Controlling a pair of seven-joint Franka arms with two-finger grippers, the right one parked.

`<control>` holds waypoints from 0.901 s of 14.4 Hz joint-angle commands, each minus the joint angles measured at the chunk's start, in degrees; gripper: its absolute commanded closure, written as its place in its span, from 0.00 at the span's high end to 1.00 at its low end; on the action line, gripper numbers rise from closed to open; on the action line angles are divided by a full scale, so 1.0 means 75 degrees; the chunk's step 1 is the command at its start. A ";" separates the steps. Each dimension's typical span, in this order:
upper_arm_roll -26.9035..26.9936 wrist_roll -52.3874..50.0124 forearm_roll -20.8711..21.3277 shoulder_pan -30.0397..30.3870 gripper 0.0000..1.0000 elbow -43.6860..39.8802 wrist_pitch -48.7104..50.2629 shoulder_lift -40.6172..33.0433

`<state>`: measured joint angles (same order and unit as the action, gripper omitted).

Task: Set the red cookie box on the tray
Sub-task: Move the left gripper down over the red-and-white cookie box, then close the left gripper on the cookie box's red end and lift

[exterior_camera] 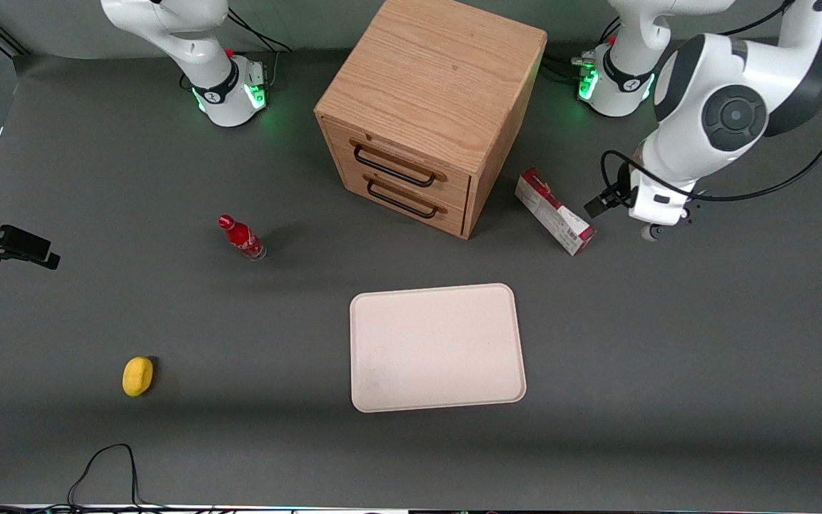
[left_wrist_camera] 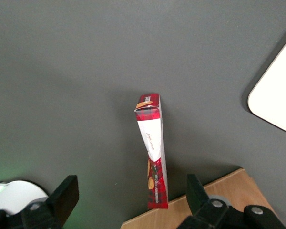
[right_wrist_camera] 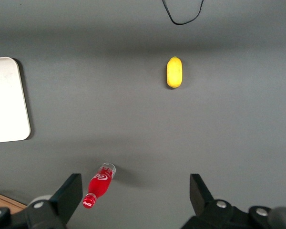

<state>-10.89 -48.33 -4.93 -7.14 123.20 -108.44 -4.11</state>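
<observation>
Roughly from the parked arm's end of the table toward the working arm's, the scene starts with a yellow lemon-like thing (exterior_camera: 138, 376) near the front camera and a small red bottle (exterior_camera: 242, 238) standing on the grey table (exterior_camera: 703, 371), both well apart from anything the task needs. Next comes the tray (exterior_camera: 437, 347), flat and bare, with open table all round its rim, so it can be reached from above or from either end. Farther from the front camera stands the wooden drawer unit (exterior_camera: 425, 114), its two handles facing the tray. Just beside the unit's side lies the red cookie box (exterior_camera: 554, 212), resting on a narrow edge and running slantwise, one end close to the unit and the other pointing out toward open table; whether it touches the wood I cannot tell. The gripper (left_wrist_camera: 128, 200) hangs above and beside the box toward the working arm's end, its fingers spread wide and holding nothing; in the wrist view the box's near end sits between them. That suits a pinch across the slim faces. The tight spot, I judge, is the unit's wall beside one finger; the path to the tray looks open.
</observation>
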 commanded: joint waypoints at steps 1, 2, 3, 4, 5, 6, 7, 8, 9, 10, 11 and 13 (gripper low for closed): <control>-0.0317 -0.0632 -0.0104 0.0061 1.00 0.1102 -0.1170 -0.0401; -0.0364 -0.0773 -0.0104 0.0050 1.00 0.1325 -0.1522 -0.0355; -0.0434 -0.0914 -0.0104 0.0049 1.00 0.1571 -0.1885 -0.0320; -0.0470 -0.1054 -0.0115 0.0038 1.00 0.1829 -0.2306 -0.0296; -0.0551 -0.1206 -0.0139 0.0026 1.00 0.2156 -0.2798 -0.0238; -0.0680 -0.1382 -0.0139 -0.0009 1.00 0.2461 -0.3290 -0.0156; -0.0751 -0.1581 -0.0139 -0.0044 1.00 0.2720 -0.3747 -0.0016; -0.0775 -0.1687 -0.0151 -0.0079 1.00 0.2885 -0.4042 0.0136; -0.0775 -0.1758 -0.0162 -0.0138 1.00 0.2991 -0.4231 0.0254; -0.0775 -0.1840 -0.0162 -0.0161 1.00 0.3073 -0.4348 0.0325; -0.0775 -0.1922 -0.0186 -0.0185 1.00 0.3109 -0.4442 0.0441; -0.0787 -0.2145 -0.0442 -0.0336 1.00 0.3179 -0.4711 0.0710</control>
<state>-16.86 -61.92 -6.31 -7.96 146.17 -141.50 0.04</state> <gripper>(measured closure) 0.000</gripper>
